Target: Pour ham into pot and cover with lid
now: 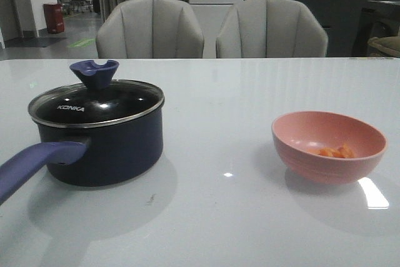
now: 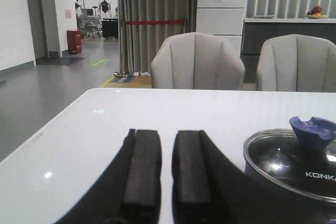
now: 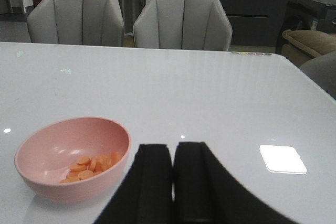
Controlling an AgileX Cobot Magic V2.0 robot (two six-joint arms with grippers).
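- Your left gripper (image 2: 167, 182) has its pads drawn nearly together with only a thin gap between them, and it holds nothing; it hangs over bare table (image 1: 225, 92).
- From that gripper, the pot (image 1: 103, 145) sits just off to its right side and a little ahead, with the lid (image 1: 97, 101) seated flat on the rim, so the pot is closed for now.
- The lid's knob (image 2: 313, 130) stands upright at the centre, to the right of your left pads; I judge this arm the nearer one for lifting the lid.
- The pot's handle (image 1: 37, 164) runs its long axis back toward your side and to the left, roughly toward the left arm's base, so it points away from the bowl.
- Farther right, the pink bowl (image 1: 328, 145) stands well apart from the pot, with the ham (image 1: 336, 152) as a small pile low in its near side.
- Your right gripper (image 3: 173, 182) has its pads closed against each other and empty; the bowl lies just beside it on its left and slightly ahead.
- I judge the right arm the nearer one for the bowl, and the pour has to travel leftward, once the lid is off.
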